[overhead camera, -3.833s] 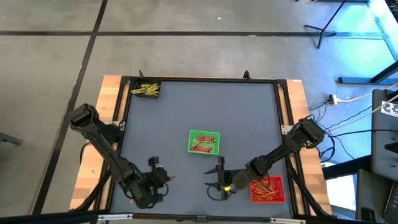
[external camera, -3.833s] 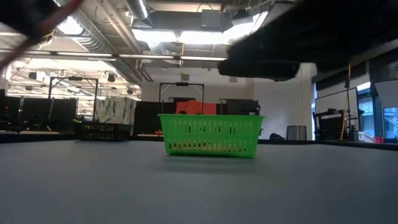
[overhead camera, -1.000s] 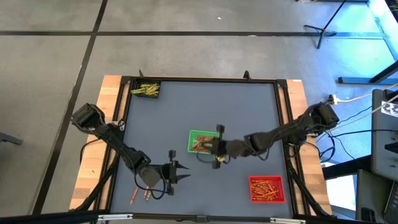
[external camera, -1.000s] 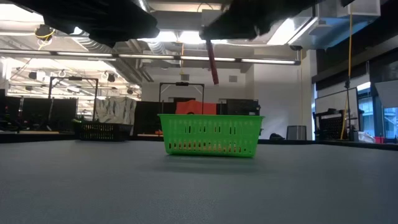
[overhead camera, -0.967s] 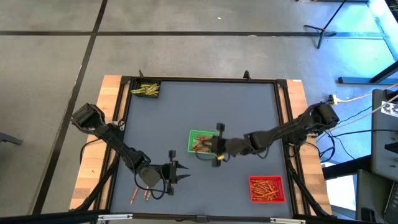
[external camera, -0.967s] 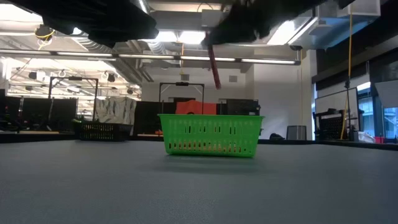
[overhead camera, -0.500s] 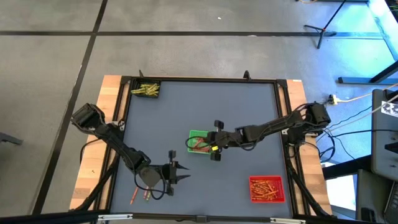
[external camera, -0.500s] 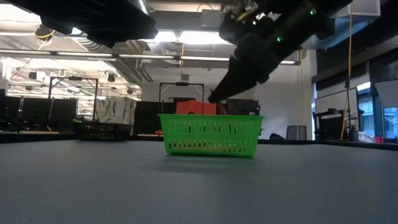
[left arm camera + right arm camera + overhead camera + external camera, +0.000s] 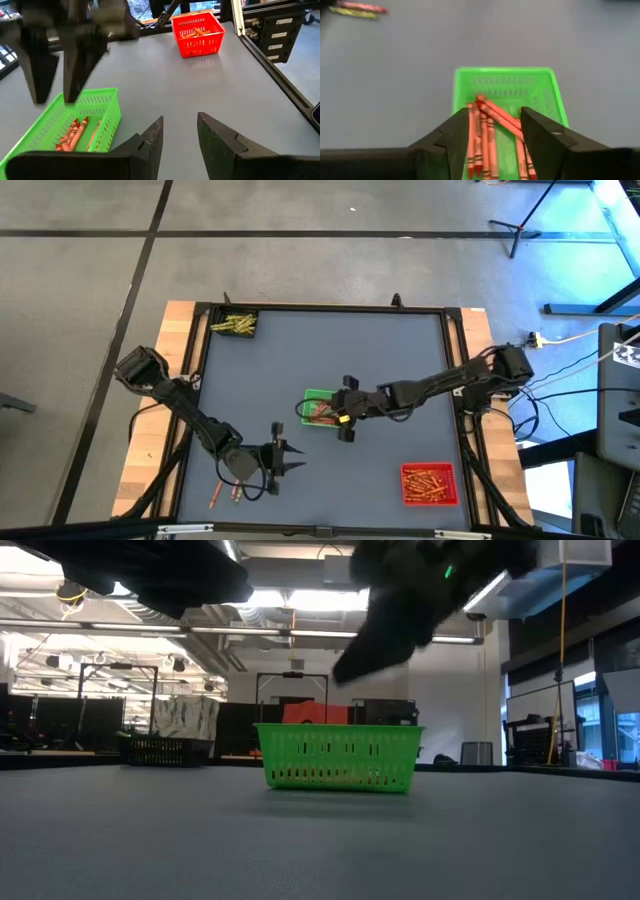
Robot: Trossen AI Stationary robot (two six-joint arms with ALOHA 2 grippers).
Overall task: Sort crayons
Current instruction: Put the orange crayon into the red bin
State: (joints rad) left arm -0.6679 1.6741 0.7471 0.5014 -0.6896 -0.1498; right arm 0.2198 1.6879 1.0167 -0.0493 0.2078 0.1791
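Note:
The green tray point(image 9: 316, 398) stands mid-table and holds several red-orange crayons point(image 9: 485, 131). My right gripper point(image 9: 341, 412) hovers over the tray's right side, tipped down, open point(image 9: 495, 112) and holding nothing; the crayons lie in the tray below its fingers. My left gripper point(image 9: 290, 460) waits open point(image 9: 180, 120) above the table near the front, left of centre, with nothing between its fingers. Three loose crayons point(image 9: 226, 496) lie flat on the mat at the front left. In the left wrist view the crayons point(image 9: 72, 132) show inside the green tray point(image 9: 100, 107).
A red tray point(image 9: 430, 483) with several crayons stands at the front right. A pile of yellow and green crayons point(image 9: 233, 324) lies in the far left corner. A black frame point(image 9: 320, 308) borders the grey mat. In the low view the green tray point(image 9: 338, 755) stands mid-table.
My right gripper has tipped down over the green tray and shifted toward the table's far edge. The red crayon that hung from its fingers above the tray no longer shows under it.

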